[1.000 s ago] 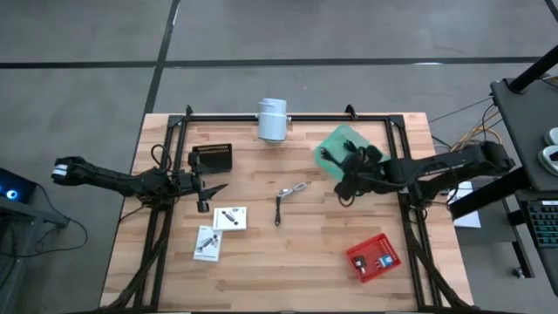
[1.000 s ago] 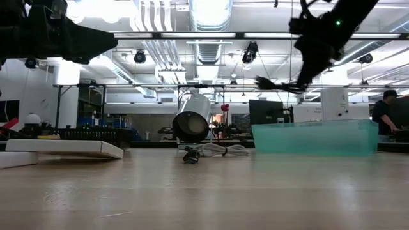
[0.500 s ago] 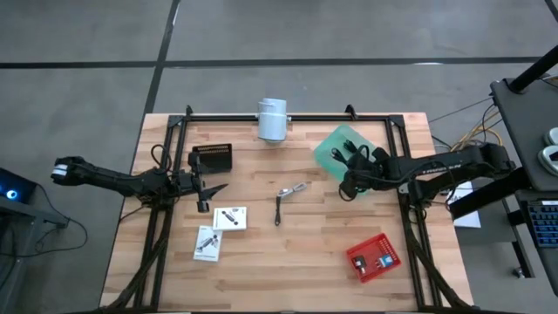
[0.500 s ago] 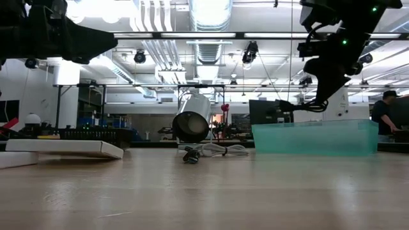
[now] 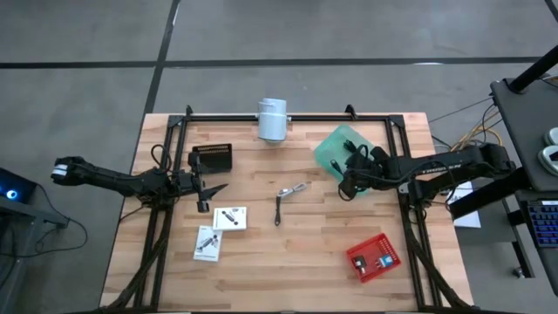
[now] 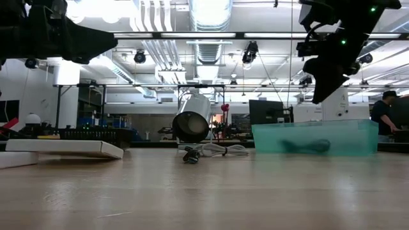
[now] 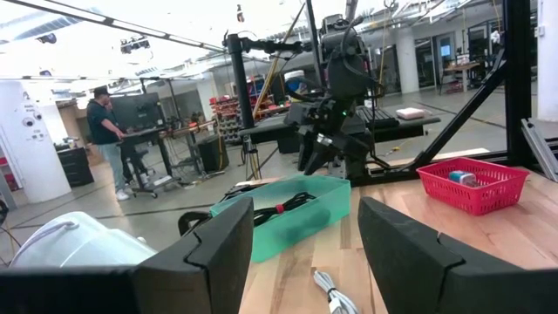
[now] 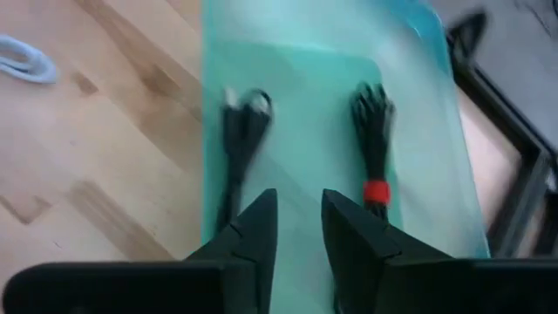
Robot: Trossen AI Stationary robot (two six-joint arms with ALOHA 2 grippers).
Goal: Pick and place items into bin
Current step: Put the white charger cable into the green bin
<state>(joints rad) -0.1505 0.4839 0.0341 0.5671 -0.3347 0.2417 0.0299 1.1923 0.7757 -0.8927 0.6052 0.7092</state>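
My right gripper point(image 8: 301, 228) hangs open over the translucent green bin point(image 5: 330, 139), above its near part point(image 5: 349, 179), and stands clear of the bin's rim in the low view point(image 6: 321, 96). Two black cords lie on the bin's floor: a plain one point(image 8: 240, 139) and one with a red band point(image 8: 373, 148). My left gripper point(image 5: 207, 187) waits open at the table's left. On the wood lie two white packets point(image 5: 231, 217) point(image 5: 207, 242), a black cord point(image 5: 278, 209) and a silvery piece point(image 5: 293, 190).
A red basket point(image 5: 373, 255) sits near the table's right near corner. A white cylinder point(image 5: 272, 119) lies at the far edge, and a black comb-like block point(image 5: 212, 158) lies far-left. Black frame rails run along both sides. People stand in the room beyond.
The black cord that hung from my right gripper has dropped into the green bin and now lies on its floor. The right gripper has shifted a little toward the table's right, farther over the bin.
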